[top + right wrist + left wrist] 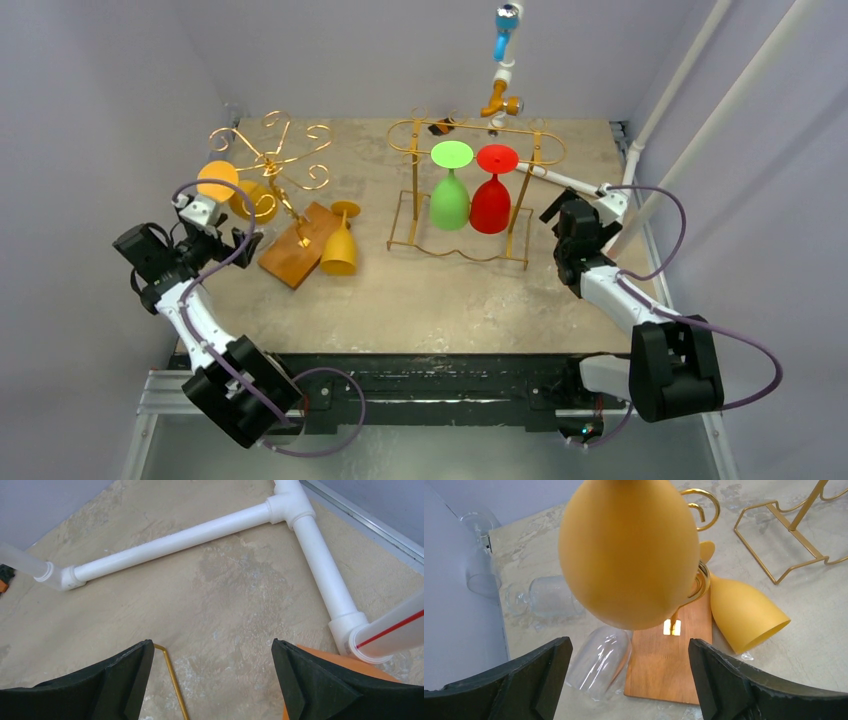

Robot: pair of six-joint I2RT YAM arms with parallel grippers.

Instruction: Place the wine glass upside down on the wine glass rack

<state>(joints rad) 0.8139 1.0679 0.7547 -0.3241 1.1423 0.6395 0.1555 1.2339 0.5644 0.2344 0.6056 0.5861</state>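
A yellow wine glass (629, 550) hangs on the gold curled wine glass rack (285, 165), its bowl filling the top of the left wrist view. My left gripper (629, 650) is open just below and in front of that bowl, touching nothing. From above, the left gripper (233, 240) sits beside the rack's wooden base (298, 243). A second yellow glass (340, 245) lies on its side against the base. My right gripper (563, 228) is open and empty over bare table at the right.
A gold wire rack (470, 190) holds a green glass (450, 195) and a red glass (491, 200) upside down. Clear glasses (599, 660) lie on the table left of the wooden base. White pipes (175, 540) cross the table's right corner.
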